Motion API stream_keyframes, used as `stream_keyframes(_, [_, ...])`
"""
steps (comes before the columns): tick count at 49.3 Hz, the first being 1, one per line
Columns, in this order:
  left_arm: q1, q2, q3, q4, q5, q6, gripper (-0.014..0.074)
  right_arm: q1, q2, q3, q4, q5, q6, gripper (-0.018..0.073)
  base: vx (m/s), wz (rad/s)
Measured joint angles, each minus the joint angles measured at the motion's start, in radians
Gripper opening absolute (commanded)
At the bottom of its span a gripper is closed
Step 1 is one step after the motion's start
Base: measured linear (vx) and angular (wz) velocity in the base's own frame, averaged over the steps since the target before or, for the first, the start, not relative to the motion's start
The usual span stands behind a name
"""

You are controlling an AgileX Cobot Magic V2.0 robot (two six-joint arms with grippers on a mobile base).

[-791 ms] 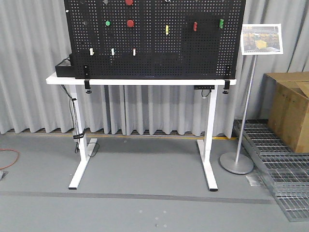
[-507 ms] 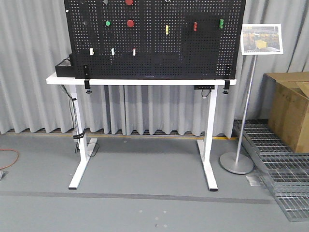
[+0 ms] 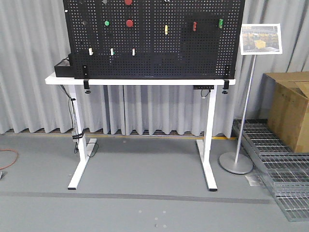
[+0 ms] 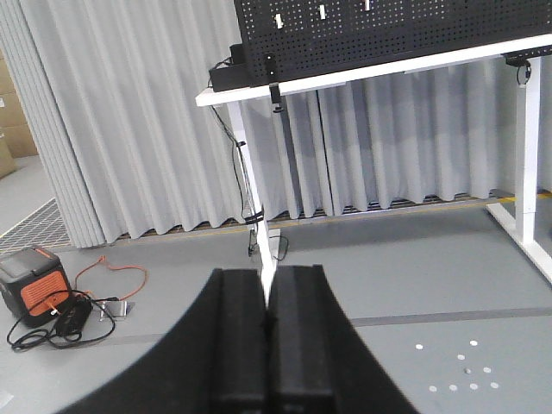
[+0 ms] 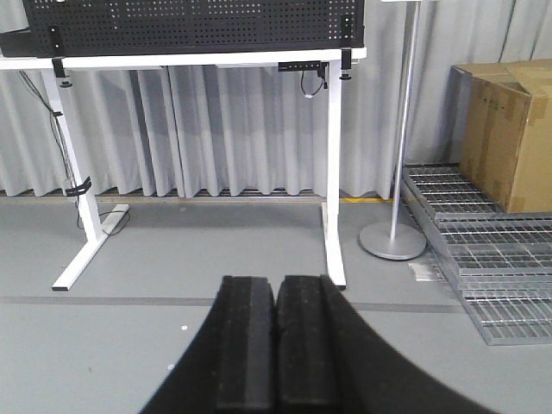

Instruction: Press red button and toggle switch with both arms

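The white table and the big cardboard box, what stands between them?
A sign stand: a thin silver pole on a round base, holding a picture. The front-facing view shows it between the white table and the cardboard box.

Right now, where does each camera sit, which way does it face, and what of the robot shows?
Front-facing: stands back, facing the black perforated pegboard on the white metal table; no robot part shows.
Left wrist: behind the shut left claw, looking past it at the table's left end and grey pleated curtain.
Right wrist: behind the shut right claw, facing the table and brown cardboard box.
Shared: all three show table and pegboard.
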Motion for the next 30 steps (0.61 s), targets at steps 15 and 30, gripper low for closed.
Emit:
stream_keyframes(15, [0.000,0.000,0.000,0.000,0.000,0.000,0.0001,0.000,0.000,0.000,0.000,0.000,0.000,-0.0003,0.04,-0.02])
stream_keyframes(30, [0.000,0.000,0.000,0.000,0.000,0.000,0.0001,0.000,0.000,0.000,0.000,0.000,0.000,-0.0003,0.14,-0.02])
